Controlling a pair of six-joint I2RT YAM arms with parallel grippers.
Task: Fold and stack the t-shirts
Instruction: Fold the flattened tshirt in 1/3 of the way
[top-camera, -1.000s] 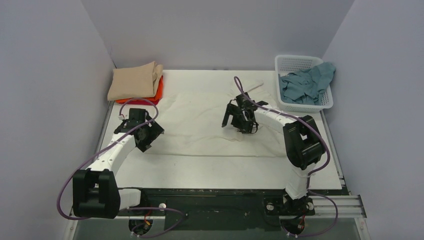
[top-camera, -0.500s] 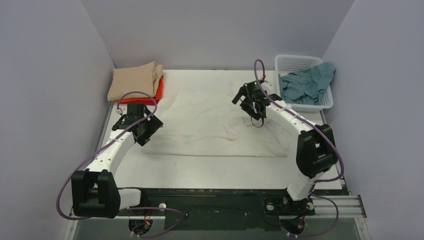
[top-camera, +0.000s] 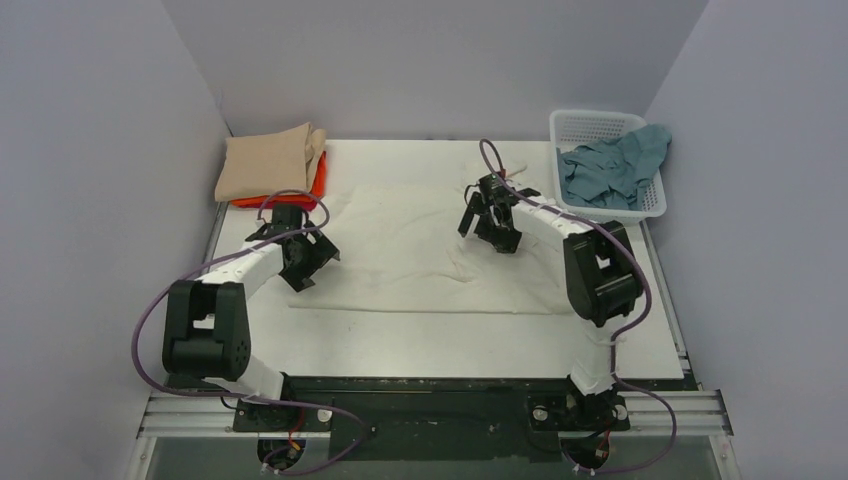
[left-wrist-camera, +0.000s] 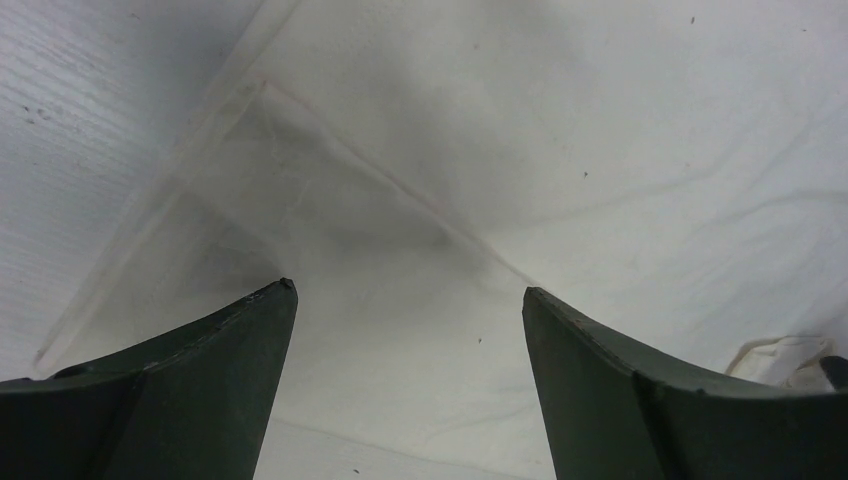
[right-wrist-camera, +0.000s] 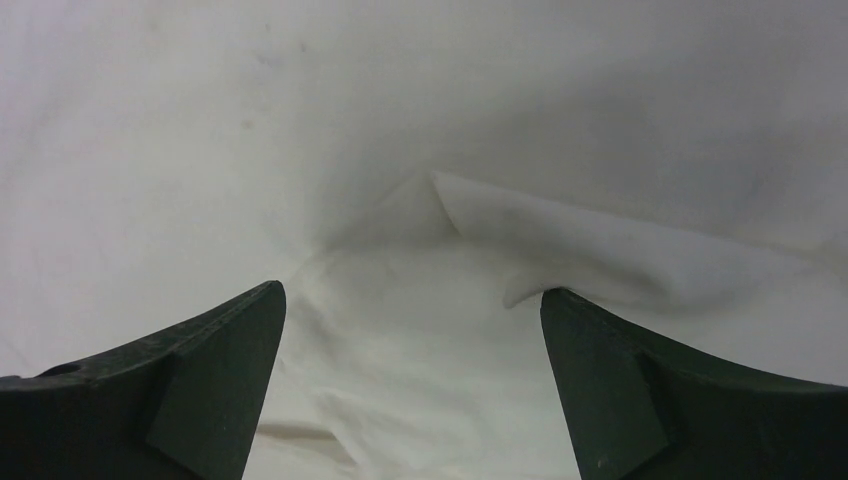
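Note:
A large cream-white t-shirt (top-camera: 410, 250) lies spread on the table. My left gripper (top-camera: 312, 262) is open and empty just above its left edge; the left wrist view shows the shirt's hem (left-wrist-camera: 380, 180) between the fingers (left-wrist-camera: 200, 370). My right gripper (top-camera: 487, 222) is open and empty above the shirt's upper right part; the right wrist view shows a cloth fold (right-wrist-camera: 520, 240) just ahead of the fingers (right-wrist-camera: 640, 380). A folded tan shirt (top-camera: 270, 160) lies on an orange one (top-camera: 316, 180) and a red one (top-camera: 262, 202) at the back left. A teal-blue shirt (top-camera: 612, 165) hangs out of the basket.
A white plastic lattice basket (top-camera: 600, 128) stands at the back right corner. Grey walls close in the table on the left, back and right. The table's bare white top (top-camera: 450, 340) shows in front of the cream shirt.
My left gripper has moved right and forward onto the cream shirt's left edge, its arm folding back. My right gripper swung back toward the basket, then came down over the shirt's upper right part.

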